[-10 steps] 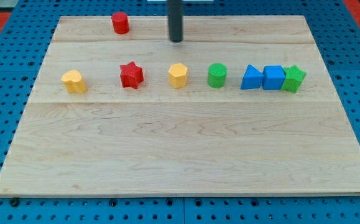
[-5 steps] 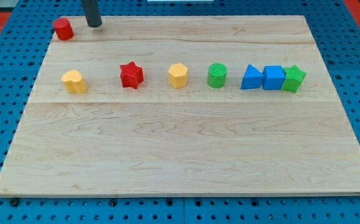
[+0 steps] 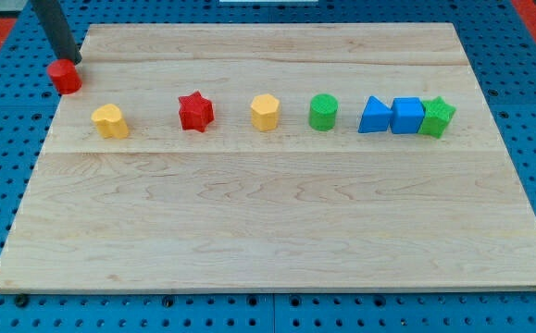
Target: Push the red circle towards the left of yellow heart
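Observation:
The red circle sits at the board's left edge, near the top left corner. My tip is right at its top edge, touching or nearly touching it. The yellow heart lies below and to the right of the red circle, about a block's width away. The rod leans up toward the view's top left.
A row runs to the right of the heart: red star, yellow hexagon, green circle, blue triangle, blue cube, green star. The wooden board lies on a blue pegboard.
My tip has swept from the top middle to the top left corner. The red circle has been pushed left and down, from the top edge to the board's left edge above the heart.

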You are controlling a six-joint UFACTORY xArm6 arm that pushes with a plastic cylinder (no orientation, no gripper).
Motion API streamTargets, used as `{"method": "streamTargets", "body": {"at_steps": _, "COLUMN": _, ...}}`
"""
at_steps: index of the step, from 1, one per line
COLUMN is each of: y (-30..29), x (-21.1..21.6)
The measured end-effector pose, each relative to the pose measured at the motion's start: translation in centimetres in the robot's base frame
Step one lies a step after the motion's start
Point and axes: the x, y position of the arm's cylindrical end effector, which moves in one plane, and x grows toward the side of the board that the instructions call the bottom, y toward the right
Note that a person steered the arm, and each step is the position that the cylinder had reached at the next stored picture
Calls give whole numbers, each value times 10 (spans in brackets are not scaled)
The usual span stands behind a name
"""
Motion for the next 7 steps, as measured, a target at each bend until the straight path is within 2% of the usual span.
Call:
{"method": "streamTargets", "body": {"at_steps": 1, "y": -16, "x": 4}}
{"method": "streamTargets", "body": {"at_steps": 2, "y": -11, "x": 45}}
{"method": "streamTargets", "body": {"at_steps": 3, "y": -10, "x": 61}}
{"method": "streamTargets", "body": {"at_steps": 7, "y": 19, "x": 48}}
